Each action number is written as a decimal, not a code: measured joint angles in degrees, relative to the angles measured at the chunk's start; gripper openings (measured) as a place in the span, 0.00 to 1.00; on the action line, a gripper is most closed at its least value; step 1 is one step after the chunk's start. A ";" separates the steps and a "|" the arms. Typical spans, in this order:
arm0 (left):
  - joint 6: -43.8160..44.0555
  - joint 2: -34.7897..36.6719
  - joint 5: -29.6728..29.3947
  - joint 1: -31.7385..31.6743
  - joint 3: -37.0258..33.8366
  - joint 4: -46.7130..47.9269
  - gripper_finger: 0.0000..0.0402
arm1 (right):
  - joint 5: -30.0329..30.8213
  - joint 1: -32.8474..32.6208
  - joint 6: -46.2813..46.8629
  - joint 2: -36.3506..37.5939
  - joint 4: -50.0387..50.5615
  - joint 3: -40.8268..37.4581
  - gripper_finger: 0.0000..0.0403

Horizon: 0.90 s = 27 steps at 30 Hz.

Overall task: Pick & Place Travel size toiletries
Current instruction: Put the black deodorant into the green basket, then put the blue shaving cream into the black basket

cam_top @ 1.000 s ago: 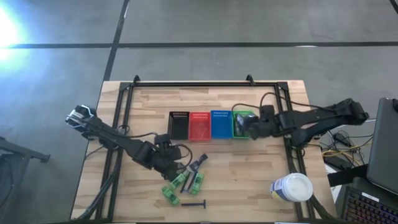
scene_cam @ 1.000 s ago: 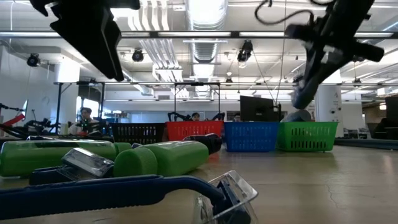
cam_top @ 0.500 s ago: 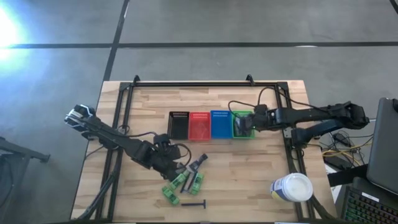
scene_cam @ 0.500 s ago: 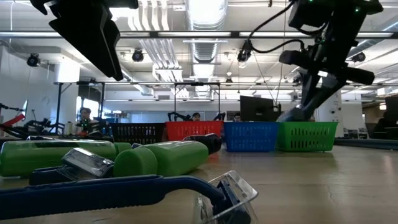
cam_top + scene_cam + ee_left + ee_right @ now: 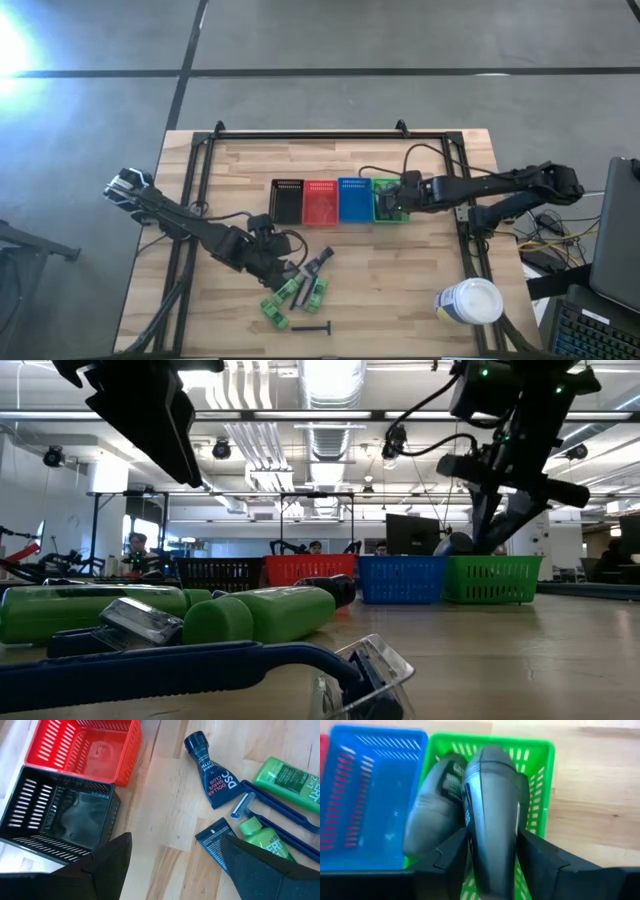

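- I have the left gripper (image 5: 283,268) parked above the loose pile of toiletries, fingers spread wide with nothing between them.
- In the left wrist view, the black basket (image 5: 55,815) and red basket (image 5: 95,745) lie ahead of this gripper to one side. The dark tube (image 5: 211,770), a blue razor (image 5: 272,805) and green bottles (image 5: 285,775) lie to the other side.
- The dark tube's long axis runs obliquely away from the left fingers (image 5: 107,865). I judge a wrist turn would be needed to close across it.
- The left arm is clearly the nearer one to the remaining pile.
- I have the right gripper (image 5: 392,200) over the green basket (image 5: 381,185), at the right end of the basket row.
- In the right wrist view, the right gripper is closed on a grey tube (image 5: 492,815), which stands out straight ahead between the fingers.
- The tube's long axis points into the green basket (image 5: 540,785), directly beyond the fingertips. A second grey tube (image 5: 432,817) already lies inside, just beside the held one.
- I judge the coming move to be a release, and it depends on the tube staying inside the basket rim, clear of the blue basket (image 5: 370,795) next to it.
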<state>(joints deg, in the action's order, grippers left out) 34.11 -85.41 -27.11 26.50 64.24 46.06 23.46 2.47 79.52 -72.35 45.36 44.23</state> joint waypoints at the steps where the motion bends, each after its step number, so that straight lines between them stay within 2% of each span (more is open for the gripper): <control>1: 0.00 0.00 0.00 0.00 -0.10 0.00 0.76 | -0.14 -0.28 0.06 -0.76 0.04 0.00 0.41; 5: 0.00 0.00 0.94 0.00 -0.87 -0.14 0.76 | -0.52 -1.03 -0.97 -2.15 0.41 0.45 0.52; 14: -1.71 0.02 11.99 0.00 -2.78 -1.45 0.76 | -1.26 -2.63 -1.44 -1.14 1.52 1.48 0.76; 20: 1.12 0.04 17.61 0.02 -5.10 -3.89 0.76 | -1.25 -6.97 -0.40 -0.46 2.78 4.73 0.86; 27: 11.24 -0.48 19.15 0.00 -10.94 -17.19 0.76 | -1.46 -12.26 4.06 -0.51 2.90 6.13 0.90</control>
<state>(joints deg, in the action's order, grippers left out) 45.35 -85.89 -7.97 26.50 53.30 28.88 22.00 -9.79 83.59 -72.86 48.26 50.36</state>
